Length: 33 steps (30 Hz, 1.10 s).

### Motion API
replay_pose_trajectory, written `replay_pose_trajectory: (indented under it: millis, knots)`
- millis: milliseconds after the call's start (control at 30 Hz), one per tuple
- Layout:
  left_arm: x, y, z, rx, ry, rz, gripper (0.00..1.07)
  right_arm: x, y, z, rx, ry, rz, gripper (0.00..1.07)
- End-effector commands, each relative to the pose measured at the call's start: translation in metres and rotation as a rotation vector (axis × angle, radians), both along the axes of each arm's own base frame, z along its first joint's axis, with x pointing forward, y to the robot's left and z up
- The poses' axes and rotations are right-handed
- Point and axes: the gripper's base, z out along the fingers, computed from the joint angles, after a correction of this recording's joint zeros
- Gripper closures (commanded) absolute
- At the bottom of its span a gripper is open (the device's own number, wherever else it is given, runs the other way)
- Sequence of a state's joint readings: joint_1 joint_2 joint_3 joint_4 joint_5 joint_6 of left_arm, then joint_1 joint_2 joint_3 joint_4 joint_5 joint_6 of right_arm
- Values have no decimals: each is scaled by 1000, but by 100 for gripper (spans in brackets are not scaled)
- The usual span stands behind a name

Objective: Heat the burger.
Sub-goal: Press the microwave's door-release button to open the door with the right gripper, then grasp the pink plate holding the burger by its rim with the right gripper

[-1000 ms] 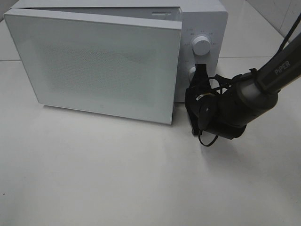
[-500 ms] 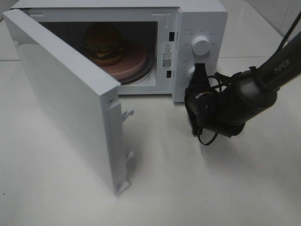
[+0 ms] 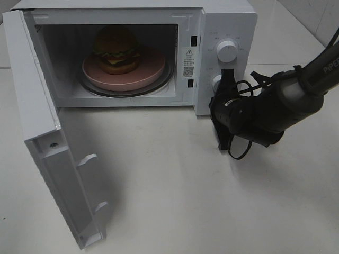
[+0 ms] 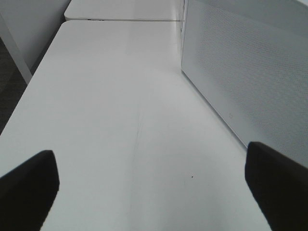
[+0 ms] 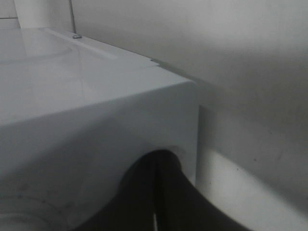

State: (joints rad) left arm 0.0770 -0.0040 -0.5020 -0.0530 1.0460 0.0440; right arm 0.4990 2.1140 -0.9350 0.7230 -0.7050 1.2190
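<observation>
Burger point(image 3: 117, 50), glossy brown bun, green lettuce, on pink plate point(image 3: 153, 74); left jaws wide; right jaws closed

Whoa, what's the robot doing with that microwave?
The door of the white microwave stands wide open, with a golden-bun burger on a round pink plate inside. The black right gripper, shut, is right at the lower white knob. The left gripper is open over the white table beside the door, holding nothing. With the door open, nothing is heating yet.
</observation>
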Motion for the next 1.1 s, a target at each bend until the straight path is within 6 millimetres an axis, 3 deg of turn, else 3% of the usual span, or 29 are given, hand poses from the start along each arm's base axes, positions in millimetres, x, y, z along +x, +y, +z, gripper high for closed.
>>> replay_pose_trajectory:
  millis: [33,733,1100]
  knots:
    - [-3,0,-1,0,-24,-7,6,4,-9,22,-22,-117,-8,107]
    - [-3,0,-1,0,-24,-7,6,-49,-18,40,-70,41,208,107]
    - [-3,0,-1,0,-24,-7,6,-76,-15,55,-305,157,567,107]
